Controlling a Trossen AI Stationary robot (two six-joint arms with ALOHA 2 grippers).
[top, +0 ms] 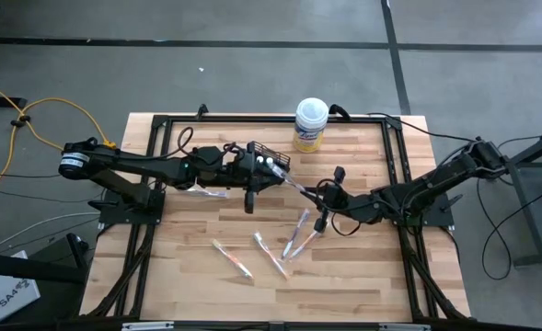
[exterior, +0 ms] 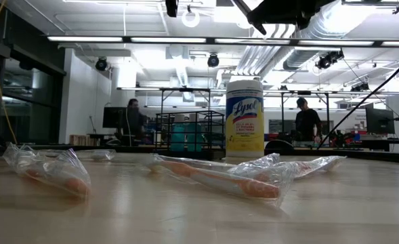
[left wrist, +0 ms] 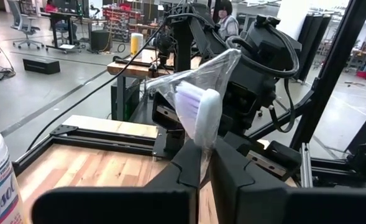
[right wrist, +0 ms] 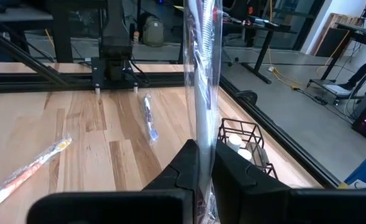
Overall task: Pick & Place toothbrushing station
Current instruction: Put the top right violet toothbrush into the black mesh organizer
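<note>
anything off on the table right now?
Yes: both tools are shut on one wrapped toothbrush, left tool at the bristle end, right tool at the other. Several more wrapped toothbrushes lie scattered outside the basket.

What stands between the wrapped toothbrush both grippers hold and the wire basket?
Nothing visible. The wrapped toothbrush spans between the left gripper and right gripper, both shut on it. The wire basket sits just beyond the left gripper, with bare table around.
</note>
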